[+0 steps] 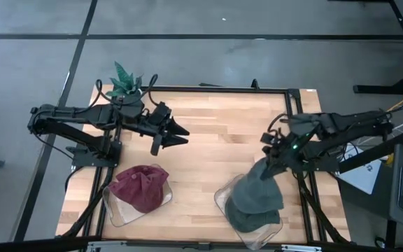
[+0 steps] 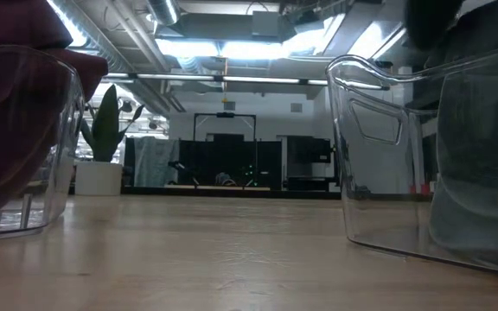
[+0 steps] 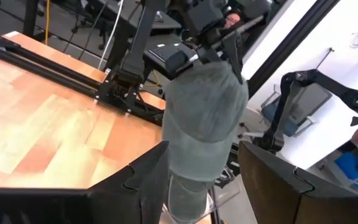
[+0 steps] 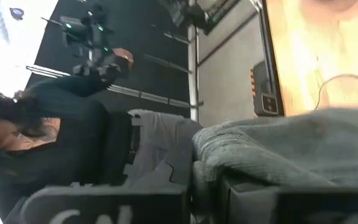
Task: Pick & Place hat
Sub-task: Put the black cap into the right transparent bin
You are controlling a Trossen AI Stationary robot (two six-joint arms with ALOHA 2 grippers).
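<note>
High view: right hand (image 1: 270, 162) pinching grey hat (image 1: 257, 187) above bin (image 1: 222, 199).

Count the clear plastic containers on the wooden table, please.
2. One clear plastic container sits at the table's front left, holding a dark red hat. The other sits at front right, holding grey hats. None seems hidden.

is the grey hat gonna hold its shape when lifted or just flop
Probably flop: the grey hat hangs stretched and creased from the shut right gripper. It looks light, soft knit, so unlikely to slip or break.
</note>
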